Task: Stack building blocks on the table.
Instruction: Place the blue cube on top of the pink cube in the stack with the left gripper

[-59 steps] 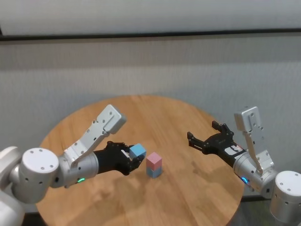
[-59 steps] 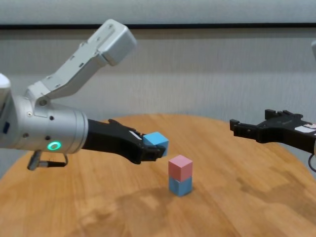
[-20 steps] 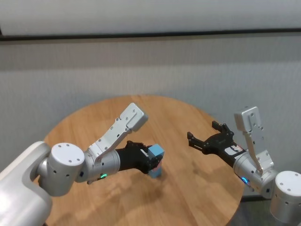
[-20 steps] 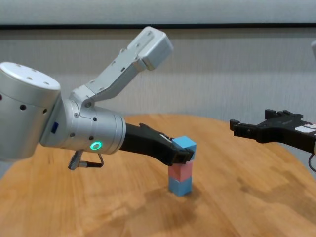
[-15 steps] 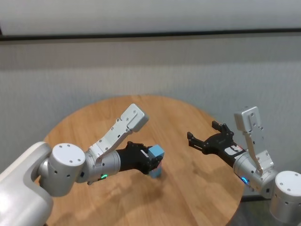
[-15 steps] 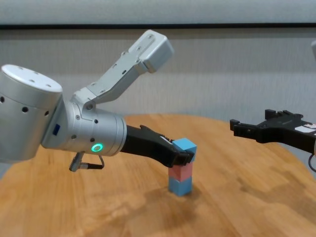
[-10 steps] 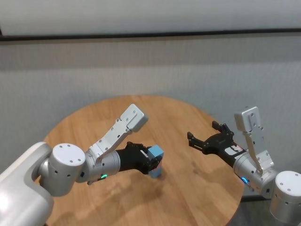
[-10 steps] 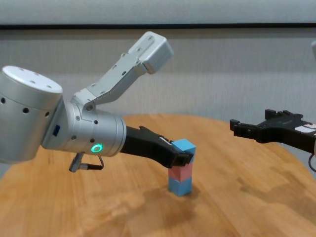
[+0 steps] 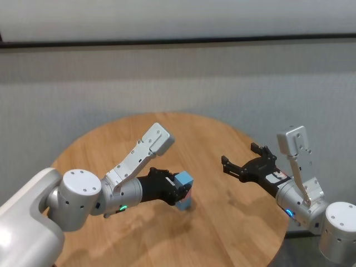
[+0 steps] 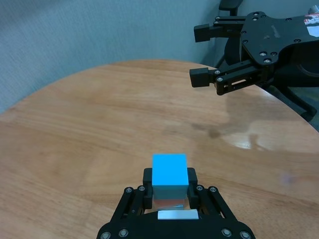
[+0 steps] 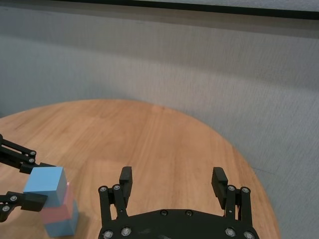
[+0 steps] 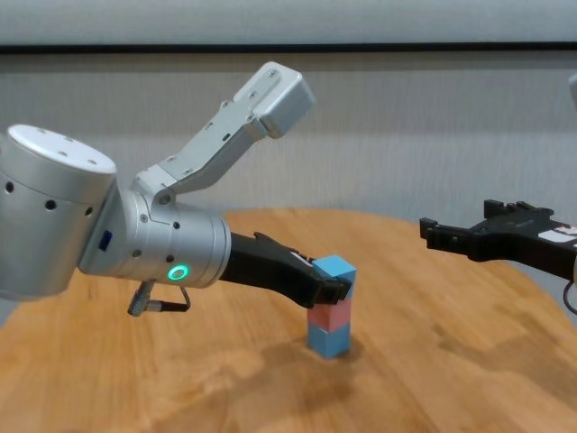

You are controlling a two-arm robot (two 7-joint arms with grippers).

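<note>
The left gripper (image 12: pixel 335 287), having carried the top blue cube (image 12: pixel 334 269) across, is now holding it clenched on the pink cube (image 12: pixel 328 314), itself on a blue cube (image 12: pixel 327 341) mid-table (image 12: pixel 433 361); release seems next; the right gripper (image 9: pixel 240 164) is idling open, well apart.

Place: robot test room, looks like a lab or office
Walls: plain grey textured panels (image 9: pixel 222 83), dark strip (image 9: pixel 178 41) across, white above
Furniture: one round wood-plank counter (image 9: pixel 222 222); black chair base (image 10: pixel 294 94) beside it in the left wrist view
Equipment: two-armed robot only
</note>
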